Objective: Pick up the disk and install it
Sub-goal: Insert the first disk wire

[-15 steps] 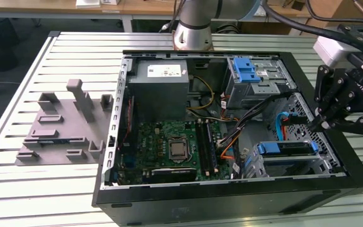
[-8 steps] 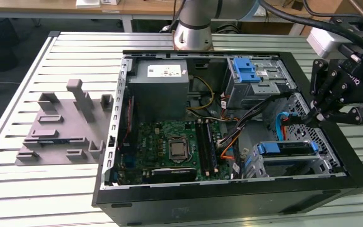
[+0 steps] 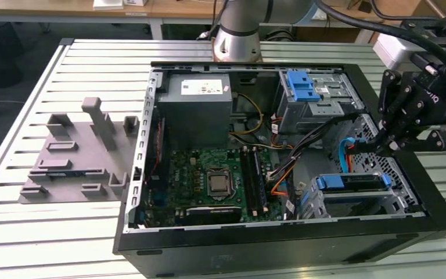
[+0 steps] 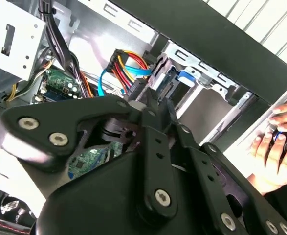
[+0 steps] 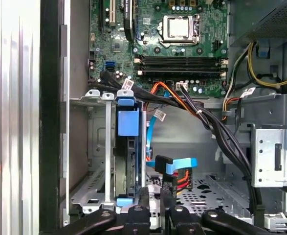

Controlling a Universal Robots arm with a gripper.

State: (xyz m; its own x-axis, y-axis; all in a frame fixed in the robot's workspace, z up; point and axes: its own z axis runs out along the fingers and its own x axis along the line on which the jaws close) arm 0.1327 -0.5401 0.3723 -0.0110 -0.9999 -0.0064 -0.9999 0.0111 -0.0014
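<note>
The disk (image 5: pixel 128 161) stands on edge in its cage (image 5: pixel 101 147) at the near right corner of the open case (image 3: pixel 285 238), blue bracket tab up. The tool (image 3: pixel 397 142) hangs just above, fingers nearly together, holding nothing. Black, orange and blue cables (image 5: pixel 182 105) run close beside the cage. A sticker (image 3: pixel 205 88) marks the grey box (image 3: pixel 200 113); its print is unreadable. A grey fixture (image 3: pixel 79 154) sits left on the tabletop (image 3: pixel 21 226).

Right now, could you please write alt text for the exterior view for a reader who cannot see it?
A black gripper hangs over the exterior view's right side of an open computer case lying on a slatted metal table. Inside are a green motherboard, a grey power supply and blue-latched drive cages.
</note>
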